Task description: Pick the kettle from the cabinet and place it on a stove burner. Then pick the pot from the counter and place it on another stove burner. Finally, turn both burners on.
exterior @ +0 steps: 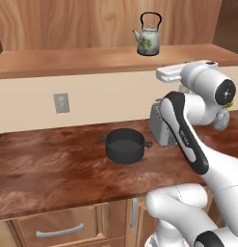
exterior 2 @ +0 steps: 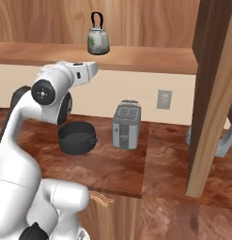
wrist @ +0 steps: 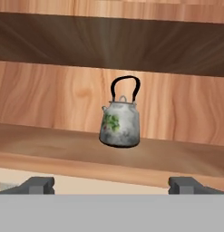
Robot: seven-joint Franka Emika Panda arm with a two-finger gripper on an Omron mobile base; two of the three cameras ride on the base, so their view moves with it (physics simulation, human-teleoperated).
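Upright kettle, mid-shelf, hand spread

**Layout: kettle up on shelf, pot and toaster below**

You've got the kettle standing on the cabinet shelf, back from its front edge. Below, on the counter, the pot sits left of the toaster, near but apart. Wall outlet behind, left of pot.
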